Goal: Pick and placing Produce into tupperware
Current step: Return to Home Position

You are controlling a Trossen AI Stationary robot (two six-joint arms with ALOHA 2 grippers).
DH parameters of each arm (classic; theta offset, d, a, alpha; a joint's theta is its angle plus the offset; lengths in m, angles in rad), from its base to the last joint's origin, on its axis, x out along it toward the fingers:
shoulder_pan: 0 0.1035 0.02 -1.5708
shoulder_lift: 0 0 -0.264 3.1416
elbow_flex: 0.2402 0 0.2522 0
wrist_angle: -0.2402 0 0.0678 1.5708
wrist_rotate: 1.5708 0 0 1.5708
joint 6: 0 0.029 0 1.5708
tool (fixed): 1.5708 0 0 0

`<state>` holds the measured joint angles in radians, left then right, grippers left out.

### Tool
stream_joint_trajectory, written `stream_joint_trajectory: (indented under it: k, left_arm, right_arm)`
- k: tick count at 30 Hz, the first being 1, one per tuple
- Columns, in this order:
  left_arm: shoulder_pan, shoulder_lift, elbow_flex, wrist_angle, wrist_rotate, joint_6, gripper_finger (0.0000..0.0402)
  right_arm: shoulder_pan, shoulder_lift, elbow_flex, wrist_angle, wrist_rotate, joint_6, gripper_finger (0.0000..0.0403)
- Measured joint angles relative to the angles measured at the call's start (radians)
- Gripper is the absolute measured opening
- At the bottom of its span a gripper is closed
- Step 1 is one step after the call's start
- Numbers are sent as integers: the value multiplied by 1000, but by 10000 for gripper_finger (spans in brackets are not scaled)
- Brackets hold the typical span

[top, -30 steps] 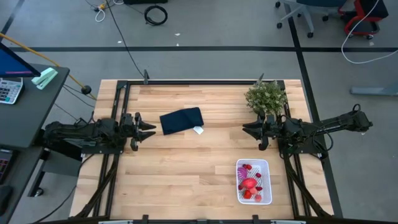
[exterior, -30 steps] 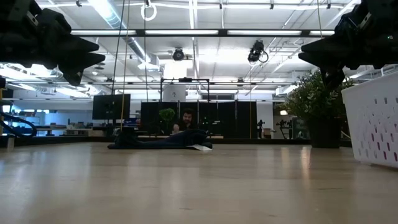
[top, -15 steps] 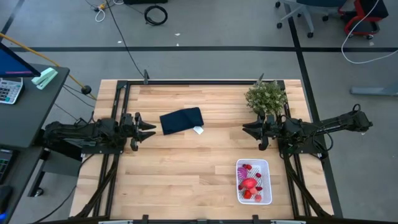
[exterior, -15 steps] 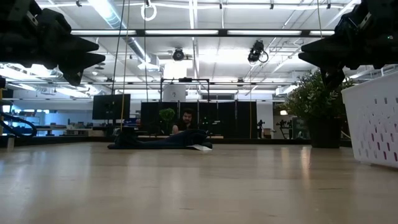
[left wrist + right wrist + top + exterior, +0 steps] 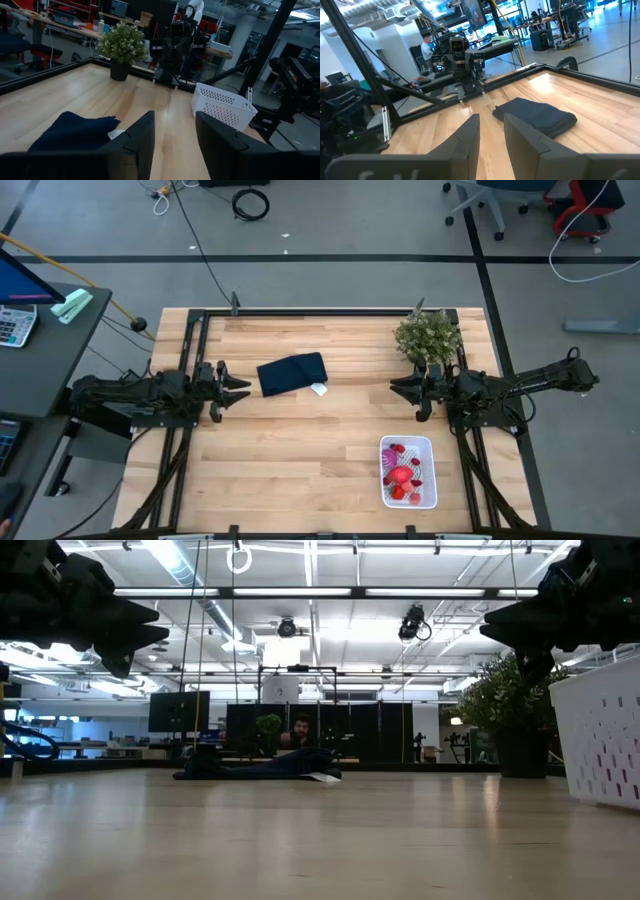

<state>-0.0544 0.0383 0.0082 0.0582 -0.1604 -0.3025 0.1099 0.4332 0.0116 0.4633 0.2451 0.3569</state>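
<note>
The produce (image 5: 401,475) lies inside the tupperware (image 5: 432,470) at the near right of the table (image 5: 300,450): one bigger red piece in the middle, a purple striped ball (image 5: 388,456) just beyond it, and small red and pink bits scattered at both ends.

At the left edge, the left arm is folded low and reaches level over the side rail. The left gripper (image 5: 247,390) points right towards the middle, raised above the wood, its fingers a moderate gap apart with nothing between them. Just to its right lies a folded dark cloth (image 5: 291,374), with a small white tag (image 5: 318,389) at its near right corner.

Further right, a green potted plant (image 5: 428,337) stands at the far right of the table. Just nearer than the plant, the right gripper (image 5: 395,390) points left, facing the other gripper across the cloth. It is also held off the table, its fingers a narrow gap apart and empty. Its arm stretches back over the right side rail.

The tupperware has its long axis running near to far, its right wall close beside the right rail and its near end close to the table's near edge. Bare wood lies open across the middle and the whole near left.
</note>
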Motion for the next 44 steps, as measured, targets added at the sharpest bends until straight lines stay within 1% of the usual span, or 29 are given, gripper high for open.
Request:
stream_joint_trajectory:
  k: [8, 22, 34, 44]
  left_arm:
    - [0, 0, 0, 0, 0, 0, 157]
    - [0, 0, 0, 0, 0, 0, 144]
    - [0, 0, 0, 0, 0, 0, 157]
    - [0, 0, 0, 0, 0, 0, 149]
  right_arm:
    - [0, 0, 0, 0, 0, 0, 96]
    - [0, 0, 0, 0, 0, 0, 96]
    - [0, 0, 0, 0, 0, 0, 96]
    - [0, 0, 0, 0, 0, 0, 96]
